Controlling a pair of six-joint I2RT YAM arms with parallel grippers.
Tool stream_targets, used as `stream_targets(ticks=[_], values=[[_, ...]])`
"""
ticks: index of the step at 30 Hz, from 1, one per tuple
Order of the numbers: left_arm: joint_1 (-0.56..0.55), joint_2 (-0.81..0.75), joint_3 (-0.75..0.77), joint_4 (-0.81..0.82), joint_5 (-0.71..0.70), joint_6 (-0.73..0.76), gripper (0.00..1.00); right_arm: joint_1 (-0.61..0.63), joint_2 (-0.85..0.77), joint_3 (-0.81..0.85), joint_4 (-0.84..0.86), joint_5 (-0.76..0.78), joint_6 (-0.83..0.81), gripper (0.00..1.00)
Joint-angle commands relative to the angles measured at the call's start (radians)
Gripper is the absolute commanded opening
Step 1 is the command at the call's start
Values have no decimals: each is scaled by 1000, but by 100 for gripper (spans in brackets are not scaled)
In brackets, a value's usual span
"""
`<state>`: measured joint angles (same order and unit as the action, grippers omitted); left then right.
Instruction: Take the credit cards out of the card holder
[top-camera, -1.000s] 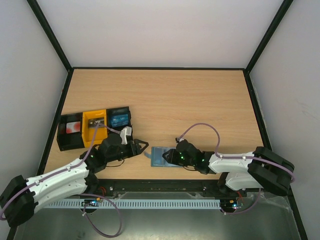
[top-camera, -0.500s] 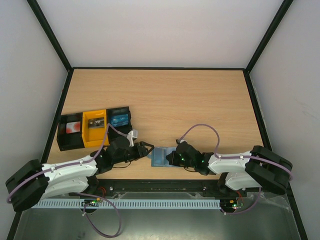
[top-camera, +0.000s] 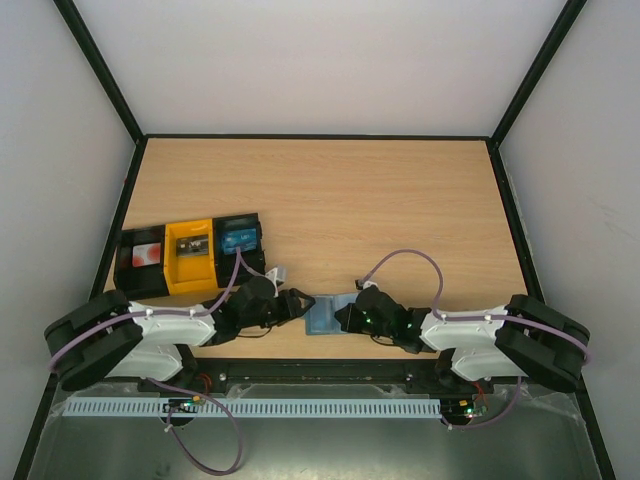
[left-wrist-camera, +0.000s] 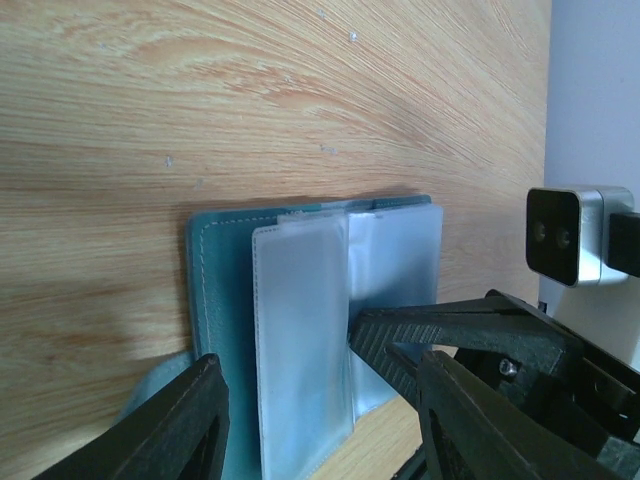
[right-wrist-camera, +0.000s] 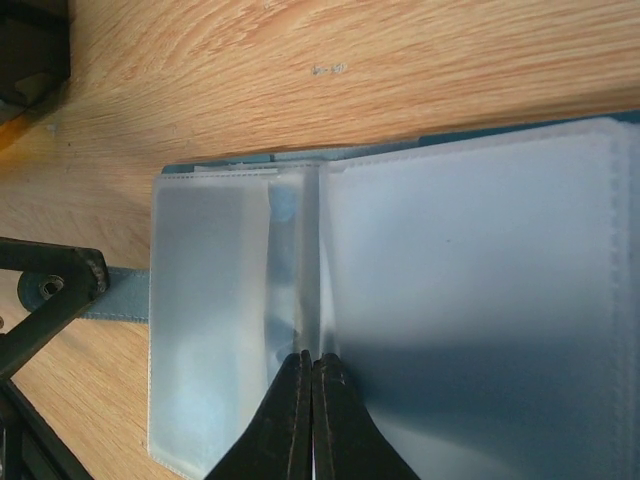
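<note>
Both arms are lying low and reaching inward along the near edge of the light wooden table (top-camera: 330, 200), meeting almost nose to nose near its middle; the left gripper (top-camera: 293, 305) is pointing right and the right gripper (top-camera: 347, 316) is pointing left. The small flat teal-blue soft folding card holder (top-camera: 322, 316) is lying opened out on the wood between them, just inside the near edge.

In the left wrist view the left gripper's fingers (left-wrist-camera: 180, 420) are standing apart with the holder's end between them; neither is visibly pressing on it. In the right wrist view the right gripper's two black fingers (right-wrist-camera: 295, 410) are closed tight together, their tips resting at the seam where the frosted clear plastic sleeves (right-wrist-camera: 230, 300) join; I cannot tell whether a sleeve is caught between them.

The row of black and yellow box-shaped trays (top-camera: 190, 258) is sitting behind the left arm near the table's left edge, well apart from the holder; from the holder the wood is running on to the far and right edges.
</note>
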<state>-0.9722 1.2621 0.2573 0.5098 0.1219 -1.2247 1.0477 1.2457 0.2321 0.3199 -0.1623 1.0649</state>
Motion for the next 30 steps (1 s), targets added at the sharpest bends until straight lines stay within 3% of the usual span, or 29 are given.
stream_targets(ticks=[1,22,30], values=[[-7,35,23,61,-28,-3,53,4,-11,-33,-75,42,-14,2],[-7,198,30,255,51,-42,46,4,-6,-36,-52,32,-17,2],[-8,190,39,272,72,-48,43,3,-6,-42,-42,32,-14,2]])
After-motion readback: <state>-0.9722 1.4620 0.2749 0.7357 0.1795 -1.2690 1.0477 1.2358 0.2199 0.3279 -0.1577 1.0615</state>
